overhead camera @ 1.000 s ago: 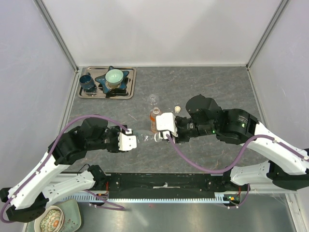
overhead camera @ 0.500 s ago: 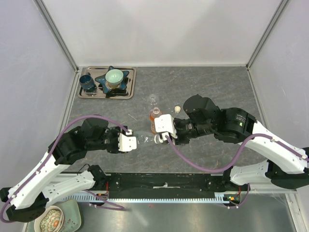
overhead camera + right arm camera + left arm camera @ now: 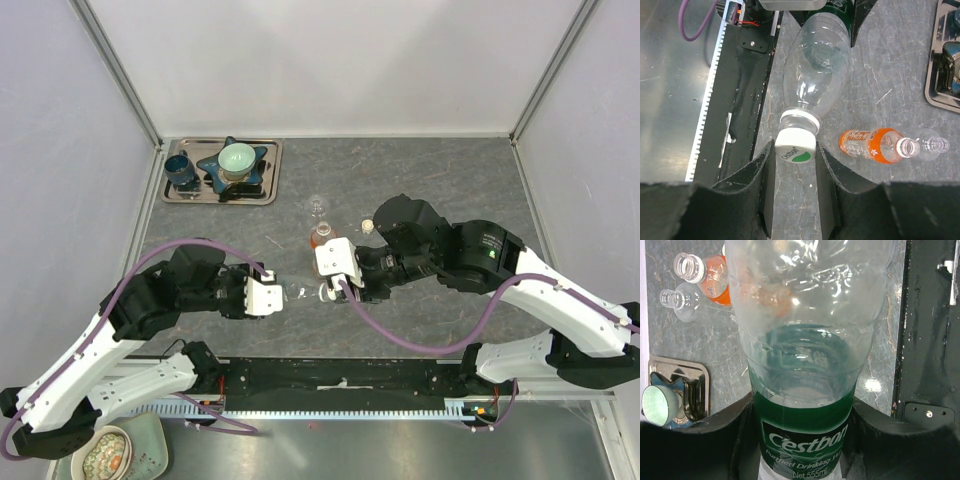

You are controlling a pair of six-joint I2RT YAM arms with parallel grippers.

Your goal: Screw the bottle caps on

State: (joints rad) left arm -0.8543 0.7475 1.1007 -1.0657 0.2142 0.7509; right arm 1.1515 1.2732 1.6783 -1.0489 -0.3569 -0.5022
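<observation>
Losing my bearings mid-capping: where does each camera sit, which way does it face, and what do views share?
Top external: above and behind the bases, looking down on the table; both arms show, with left gripper and right gripper.
Left wrist: looks along its dark fingers at the held green-labelled bottle.
Right wrist: looks down past its fingers at the white cap on that bottle's neck.
Shared: both wrist views show the orange bottle.

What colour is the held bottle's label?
Dark green label with white lettering; clearest in the left wrist view.
</observation>
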